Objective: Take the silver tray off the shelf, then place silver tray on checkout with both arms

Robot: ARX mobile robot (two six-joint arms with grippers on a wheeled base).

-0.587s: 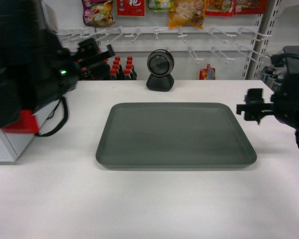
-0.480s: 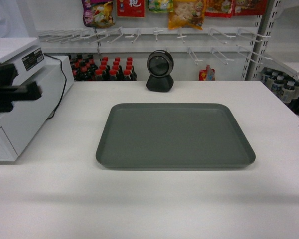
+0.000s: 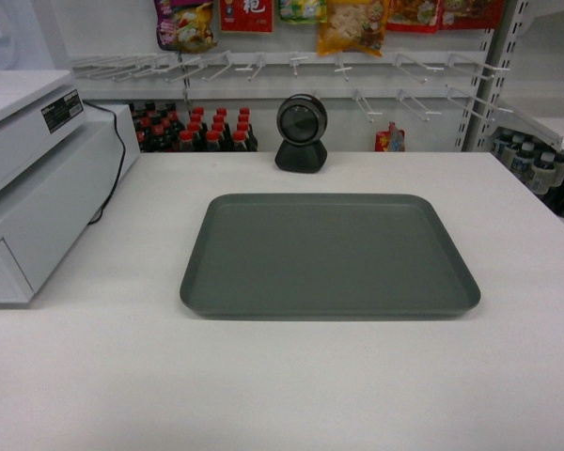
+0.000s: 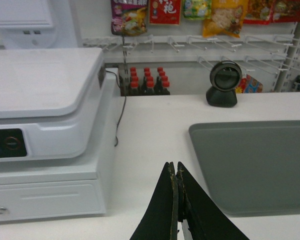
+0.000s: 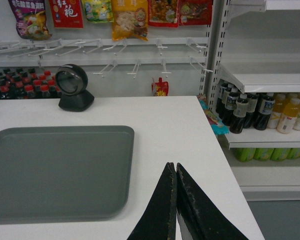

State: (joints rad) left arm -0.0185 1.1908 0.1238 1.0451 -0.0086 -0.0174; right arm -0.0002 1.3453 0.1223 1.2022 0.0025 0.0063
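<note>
Grey-green tray (image 3: 329, 254) lies flat on the white checkout bench (image 3: 282, 385), in front of the black scanner (image 3: 302, 133) and right of the cash register (image 3: 38, 188). Left end effector (image 4: 176, 200) closed, empty, left of the tray. Right end effector (image 5: 175, 200) closed, empty, off its right edge.

1. The tray (image 3: 329, 254) is plain matte grey-green, unmarked.
2. The worktop (image 3: 263, 385) is plain white.
3. The cash register (image 3: 28, 188) is white.
4. The scanner (image 3: 302, 132) is black.
5. Both tools' fingers (image 4: 165, 210) (image 5: 162, 210) are black.
6. The bottles (image 3: 221, 132) are dark, with red caps.
</note>
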